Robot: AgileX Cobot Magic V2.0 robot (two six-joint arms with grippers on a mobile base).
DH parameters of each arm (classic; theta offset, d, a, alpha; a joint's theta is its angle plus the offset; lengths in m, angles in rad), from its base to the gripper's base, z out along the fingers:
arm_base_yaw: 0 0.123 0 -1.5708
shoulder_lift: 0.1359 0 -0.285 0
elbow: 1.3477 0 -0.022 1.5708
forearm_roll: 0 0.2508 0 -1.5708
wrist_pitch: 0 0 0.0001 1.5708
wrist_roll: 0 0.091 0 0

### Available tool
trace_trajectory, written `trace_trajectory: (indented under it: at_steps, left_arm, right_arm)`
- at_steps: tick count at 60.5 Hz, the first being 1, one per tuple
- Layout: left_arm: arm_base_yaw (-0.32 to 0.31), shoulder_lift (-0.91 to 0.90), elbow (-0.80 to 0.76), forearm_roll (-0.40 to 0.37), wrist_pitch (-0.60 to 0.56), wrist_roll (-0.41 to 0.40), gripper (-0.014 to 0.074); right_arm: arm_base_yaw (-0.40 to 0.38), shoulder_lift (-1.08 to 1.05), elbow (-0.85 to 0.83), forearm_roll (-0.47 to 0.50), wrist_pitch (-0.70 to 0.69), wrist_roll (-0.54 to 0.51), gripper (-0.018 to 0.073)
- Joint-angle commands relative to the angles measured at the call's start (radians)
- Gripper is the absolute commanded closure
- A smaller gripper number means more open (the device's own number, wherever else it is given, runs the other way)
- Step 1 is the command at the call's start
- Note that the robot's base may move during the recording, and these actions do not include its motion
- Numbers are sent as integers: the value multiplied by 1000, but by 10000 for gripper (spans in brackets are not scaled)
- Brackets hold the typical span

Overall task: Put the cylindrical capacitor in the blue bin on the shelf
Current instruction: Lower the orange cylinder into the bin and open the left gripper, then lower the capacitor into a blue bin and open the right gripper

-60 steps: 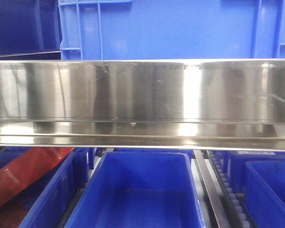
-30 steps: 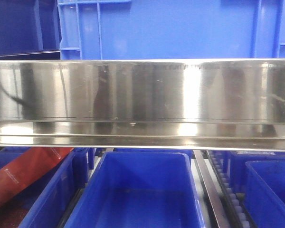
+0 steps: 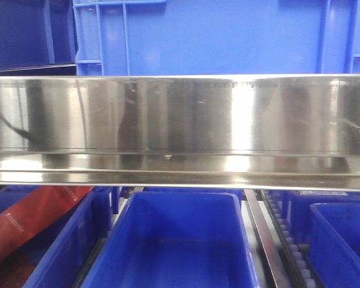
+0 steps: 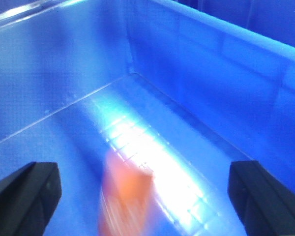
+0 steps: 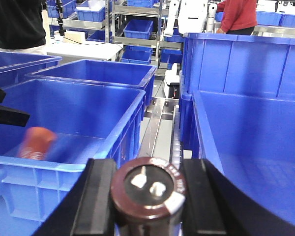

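my right claw (image 5: 147, 199) is closed on the capacitor (image 5: 148, 184), with its two-pin end facing the camera. it is outside the blue bin (image 5: 64, 164), just off the bin's right front corner. my left claw (image 4: 142, 196) is wide open above the floor of this bin, holding nothing. inside the bin lies a blurred orange thing (image 5: 35, 142), maybe a can.

you've got the shelf rail (image 3: 180, 114) across mid front view, upper bin (image 3: 216, 36) above and behind it, lower bin (image 3: 174, 240) beneath. right wrist: capacitor (image 5: 148, 189) between the fingers of the right gripper (image 5: 150, 199); track (image 5: 160, 128) ahead, left bin (image 5: 64, 123) and right bin (image 5: 246, 128) flanking it.
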State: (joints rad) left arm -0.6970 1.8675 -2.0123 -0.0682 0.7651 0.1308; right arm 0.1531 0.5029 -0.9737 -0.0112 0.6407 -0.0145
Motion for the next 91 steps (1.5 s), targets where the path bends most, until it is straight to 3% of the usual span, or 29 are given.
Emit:
trace_trajectory:
  at_steps: [1,8,21,27,38,49,62,69,78,91]
  left_arm:
    - [-1,-54,-29,10,36,1,33]
    - [9,-105,-47,12,95,1,150]
    - [76,-241,-43,10,246,1,604]
    - [117,-310,-11,5,291,1,706]
    - [165,-473,156,-16,295,0,707]
    - [166,-701,416,-16,193,-8,707]
    - [166,-962,728,84,51,-169,707]
    - [166,-1090,873,105,-27,-194,707]
    - [166,-1214,1014,105,-62,-196,707]
    - [166,-1255,1064,105,-65,-217,707]
  right_arm:
    - [4,0,-1,0,-31,-3,659]
    - [4,0,-1,0,-31,-3,659]
    - [4,0,-1,0,-15,-3,659]
    - [4,0,-1,0,-15,-3,659]
    - [4,4,-1,0,-13,-3,659]
    - [4,28,-1,0,-11,-3,659]
    - [4,86,-1,0,-20,-3,659]
    - [15,126,-7,0,-57,-3,659]
    - [81,236,-99,0,-97,-3,659]
    - [215,512,-416,0,-54,-33,659]
